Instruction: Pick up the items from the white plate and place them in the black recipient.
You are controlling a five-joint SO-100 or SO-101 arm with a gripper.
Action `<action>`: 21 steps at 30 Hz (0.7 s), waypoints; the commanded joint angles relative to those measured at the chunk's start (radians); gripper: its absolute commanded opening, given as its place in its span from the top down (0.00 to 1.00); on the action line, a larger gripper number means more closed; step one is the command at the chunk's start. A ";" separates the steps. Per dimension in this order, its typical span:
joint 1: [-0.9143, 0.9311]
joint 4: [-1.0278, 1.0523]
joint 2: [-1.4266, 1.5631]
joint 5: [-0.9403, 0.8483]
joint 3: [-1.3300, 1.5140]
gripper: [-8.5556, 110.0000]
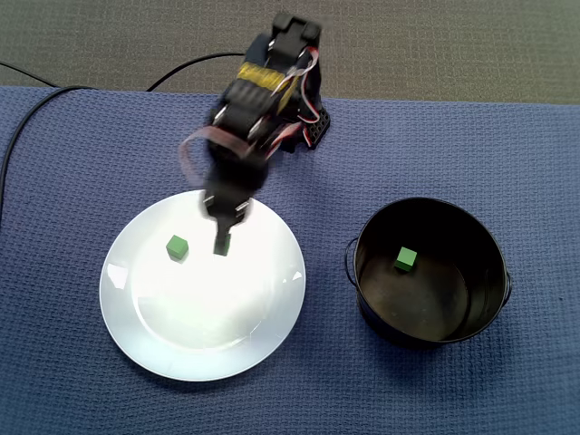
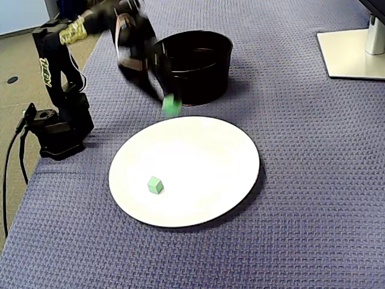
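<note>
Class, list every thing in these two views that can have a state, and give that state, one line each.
gripper: shut on the held cube, motion-blurred.
held cube: gripped, raised clear of the plate surface.
plate cube: resting loose on the white plate, untouched.
pot cube: lying inside the black pot.
white plate: lying flat, one cube on it.
black pot: upright, open, one cube inside.
</note>
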 commanded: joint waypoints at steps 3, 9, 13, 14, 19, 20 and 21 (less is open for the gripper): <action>-0.388 0.037 0.224 -0.196 -0.173 0.93; -0.755 -0.141 0.264 -0.337 0.086 0.93; -0.833 -0.330 0.192 -0.391 0.305 0.93; -0.841 -0.371 0.163 -0.394 0.342 0.93; -0.854 -0.586 0.049 -0.360 0.483 0.93; -0.857 -0.607 0.043 -0.354 0.495 0.93; -0.859 -0.621 0.040 -0.344 0.503 0.93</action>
